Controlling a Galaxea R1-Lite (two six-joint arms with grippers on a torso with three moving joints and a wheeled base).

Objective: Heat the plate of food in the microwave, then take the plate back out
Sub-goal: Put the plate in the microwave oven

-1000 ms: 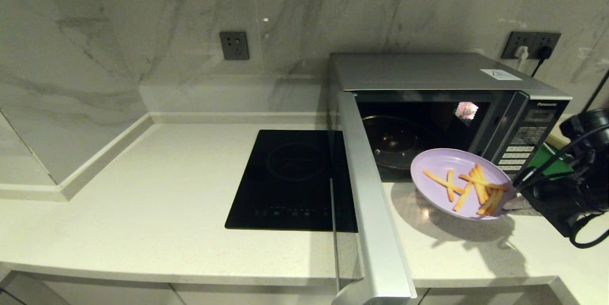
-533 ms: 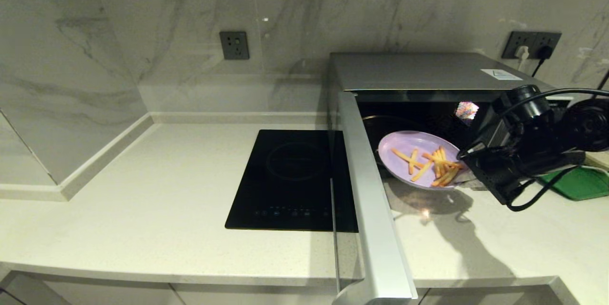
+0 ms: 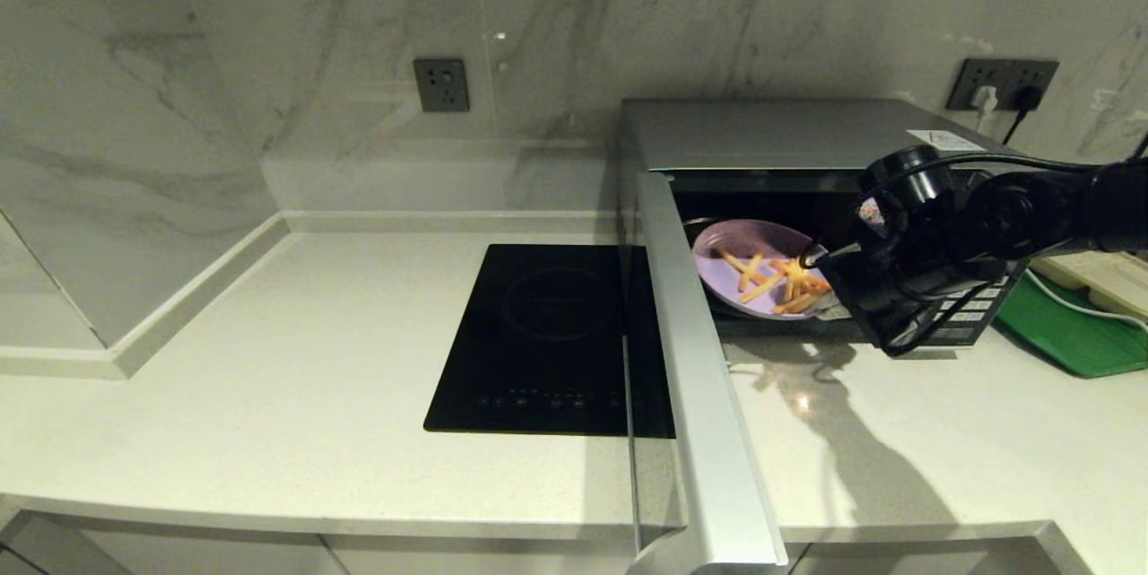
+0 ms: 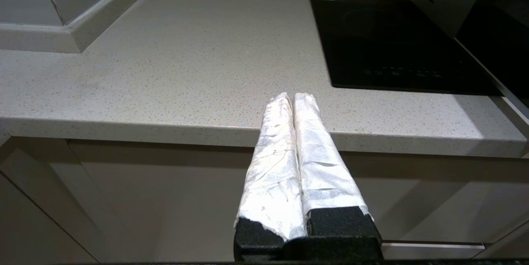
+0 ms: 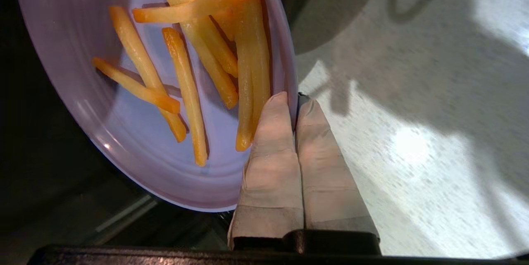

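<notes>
1. The round, shallow lavender-purple plate of food [image 3: 749, 274] sits in the mouth of the large silver boxy Panasonic microwave [image 3: 807, 140], partly inside the dark cavity and clear of the counter [image 3: 269, 378]. In the head view it is tilted, its far-left rim higher than the edge nearest the robot's right arm.
2. The thin orange-yellow fry-like sticks [image 5: 194, 70] lie bunched toward the gripped side of the plate. Most run lengthwise from the gripped rim toward the plate's middle; one lies crosswise on top of the bunch.
3. The right pincer [image 5: 295, 99] is closed tight on the plate's rim, one taped finger on the upper face beside the sticks and the other beneath the rim. The right arm reaches in from the right across the keypad panel.
4. The microwave door [image 3: 708, 396] stands swung fully open toward the robot, its silver edge running past the flat black glass induction hob [image 3: 552, 337].
5. A flat green tray [image 3: 1072, 328] lies on the counter to the right of the microwave.
6. The left pincer [image 4: 293, 97] is parked above the counter, near its front edge, its taped fingers pressed together on nothing.
7. Change from a second ago: the plate was then out in front of the microwave over the counter; it is now further left and deeper, inside the opening. The right arm has followed and now covers the keypad, uncovering more of the green tray.
</notes>
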